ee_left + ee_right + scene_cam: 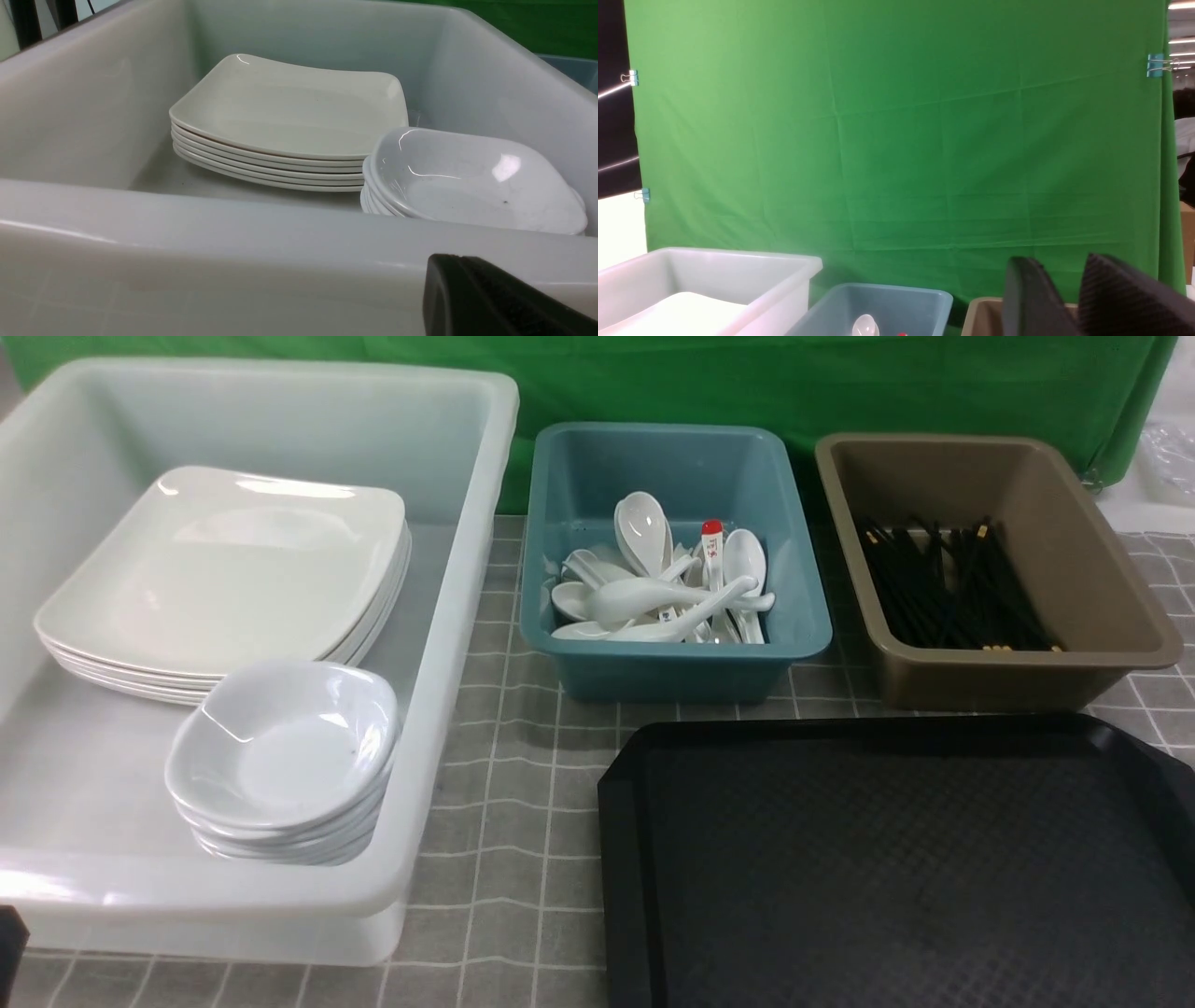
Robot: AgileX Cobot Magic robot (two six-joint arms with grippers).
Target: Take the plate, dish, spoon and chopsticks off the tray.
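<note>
Now the right gripper (1069,298) hangs raised toward the green backdrop (896,140), fingers slightly parted, empty; the left gripper (495,298), closed, holds nothing beside the white tub (233,242).

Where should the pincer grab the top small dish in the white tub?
Judging by its pose, take the top dish by its raised rim on the side toward the tub's open middle, coming from above. It is nested in a stack with its far edge against the plates, so only the rim offers a free lip.

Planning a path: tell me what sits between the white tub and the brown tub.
The teal tub of spoons, seen in the front view.
</note>
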